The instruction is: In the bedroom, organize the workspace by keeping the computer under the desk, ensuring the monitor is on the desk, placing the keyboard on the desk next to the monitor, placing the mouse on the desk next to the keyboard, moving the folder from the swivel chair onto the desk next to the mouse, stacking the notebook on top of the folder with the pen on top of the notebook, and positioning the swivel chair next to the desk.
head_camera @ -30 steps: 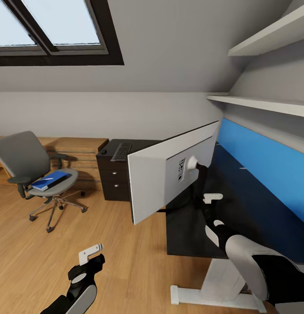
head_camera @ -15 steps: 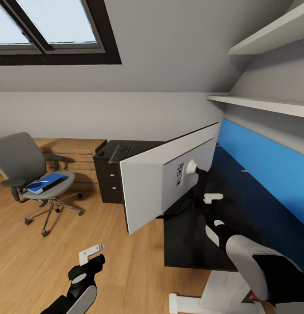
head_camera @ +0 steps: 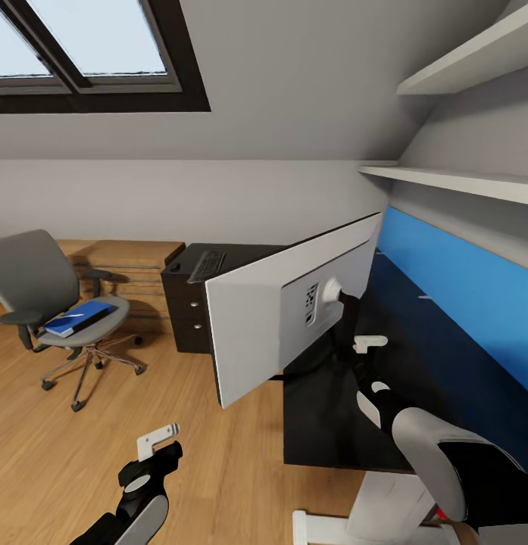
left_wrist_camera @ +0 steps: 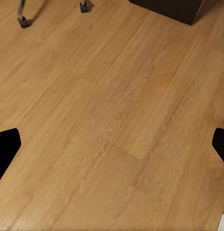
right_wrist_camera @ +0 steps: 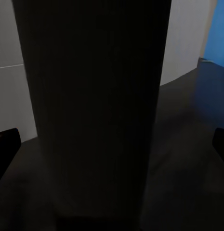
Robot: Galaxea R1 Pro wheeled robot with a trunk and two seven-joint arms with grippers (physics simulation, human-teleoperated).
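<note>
Over the near edge of the desk point(head_camera: 324, 424), the monitor point(head_camera: 279, 318) stands with its pale back toward the head camera, tilted, its lower corner jutting out past the desk edge above the wooden floor point(head_camera: 51, 454). Its screen side is hidden. The right arm reaches along the glossy black top to the monitor's stand, and the right gripper point(head_camera: 347, 306) is lost in the dark there; whether its fingers clamp the stand cannot be told. In the right wrist view a broad dark column, seemingly the stand point(right_wrist_camera: 92, 110), looms close, with two black fingertips point(right_wrist_camera: 6, 149) at the picture's edges, wide apart.

The left gripper point(head_camera: 159, 443) hangs low over bare floor, its fingers spread with nothing between them, as the left wrist view also shows point(left_wrist_camera: 112, 159).

Far left, the swivel chair point(head_camera: 44, 295) stands well apart from the desk, the blue folder point(head_camera: 78, 318) lying on its seat; a thin pale streak on it is too small to name. The keyboard point(head_camera: 207, 265) lies on the dark drawer unit point(head_camera: 186, 318), partly cut off by the monitor.

Against half a second ago, the monitor and desk have shifted slightly left together in the head view, as the viewpoint moves; chair, folder and left gripper sit as before.
</note>
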